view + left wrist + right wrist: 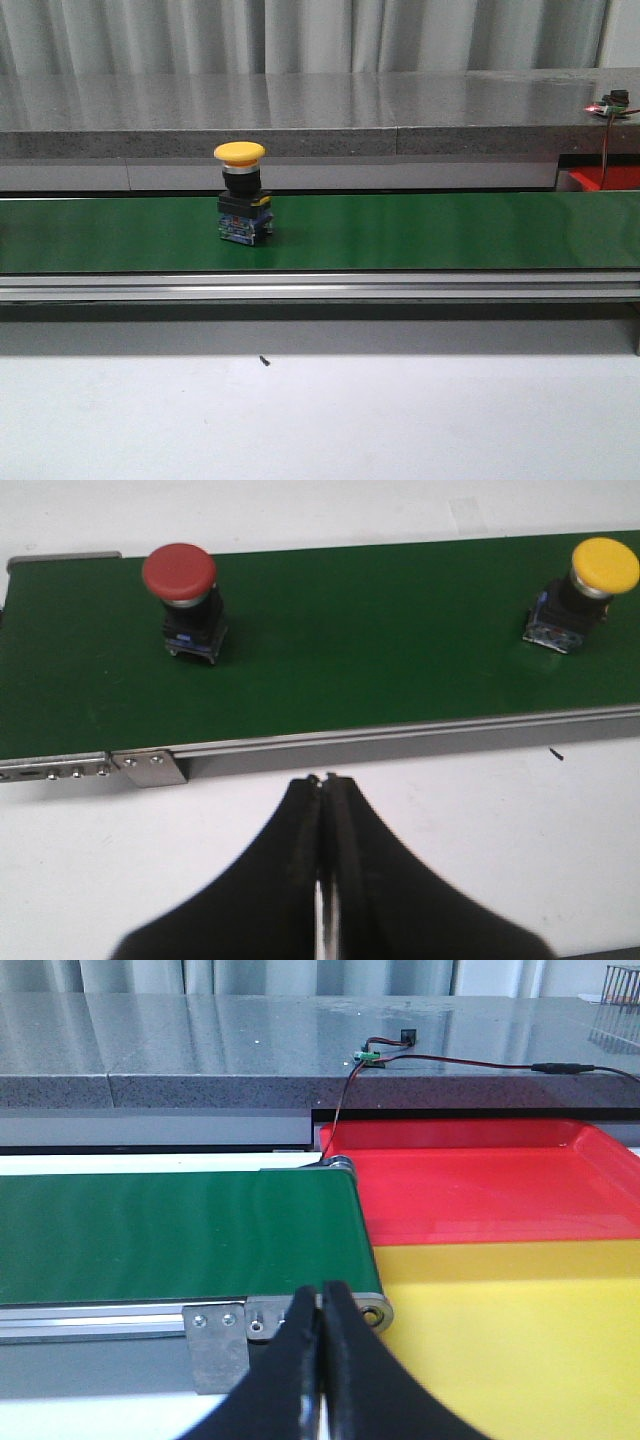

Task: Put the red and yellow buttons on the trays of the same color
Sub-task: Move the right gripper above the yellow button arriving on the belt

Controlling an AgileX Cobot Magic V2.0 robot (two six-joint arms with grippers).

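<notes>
A yellow button [241, 194] [587, 592] with a yellow mushroom cap on a black and blue body stands upright on the green conveyor belt [420, 232]. A red button [183, 599] of the same build stands on the belt, seen only in the left wrist view. My left gripper [322, 779] is shut and empty over the white table, short of the belt's near rail. My right gripper [322, 1290] is shut and empty at the belt's end. Past that end lie the red tray [500, 1195] and the yellow tray [520, 1330]. Neither gripper appears in the front view.
A grey stone-like ledge [320, 115] runs behind the belt, with a small circuit board and wires [375, 1055] on it. The belt's aluminium rail [320, 287] borders the white table [320, 410]. A red corner of the tray [603, 178] shows at the far right.
</notes>
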